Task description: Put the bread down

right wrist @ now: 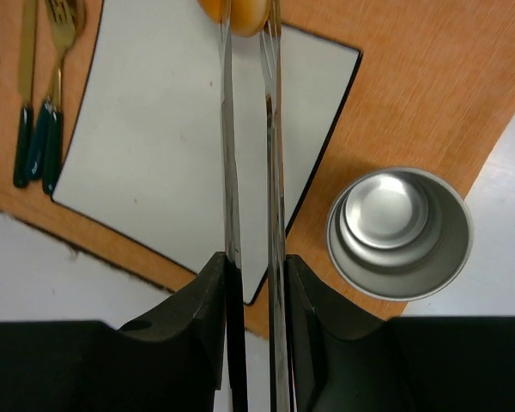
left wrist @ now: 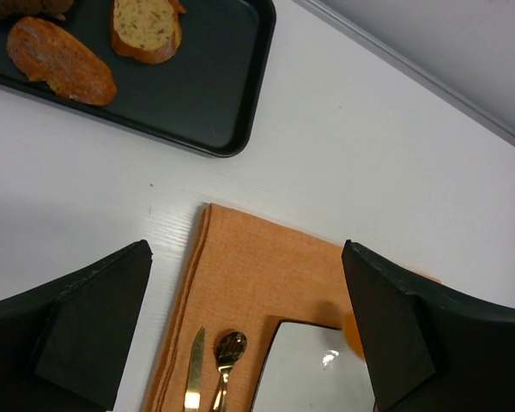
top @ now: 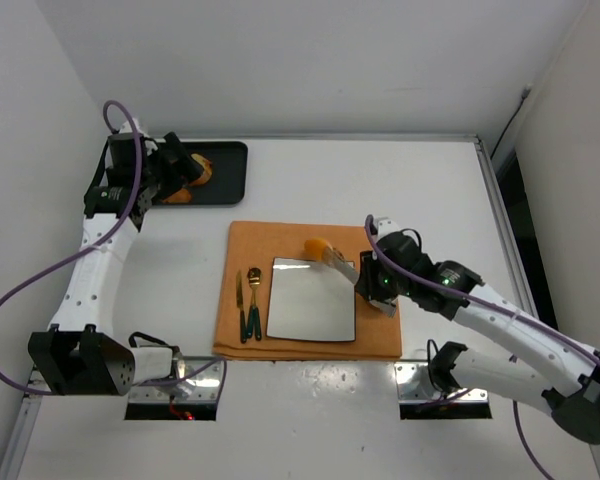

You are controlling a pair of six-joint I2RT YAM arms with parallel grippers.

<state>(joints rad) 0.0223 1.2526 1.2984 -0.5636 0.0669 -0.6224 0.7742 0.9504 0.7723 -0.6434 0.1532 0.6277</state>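
White walls box in a white desk [top: 380,180], with both arms bolted at its near edge. Across the middle lies an orange mat [top: 280,238]. A black tray [top: 230,165] sits toward the far left corner, apart from the mat. On the mat is a square white plate [top: 310,300], and just beside its right edge a little metal cup [right wrist: 451,232] stands upright.

The left arm [top: 95,250] reaches over the tray, and the left jaws are spread wide with nothing between them. The right arm [top: 500,320] leans in from the right, and the right jaws are clamped on a pair of long metal tongs [right wrist: 229,172].

Three gold pieces of cutlery [top: 248,300] with dark green handles lie side by side left of the plate. Browned toasted slices [left wrist: 60,60] rest in the tray. The bread [top: 318,245] — a small golden-orange roll — is pinched between the tong tips at the plate's far edge. Whether it touches the plate I cannot tell.
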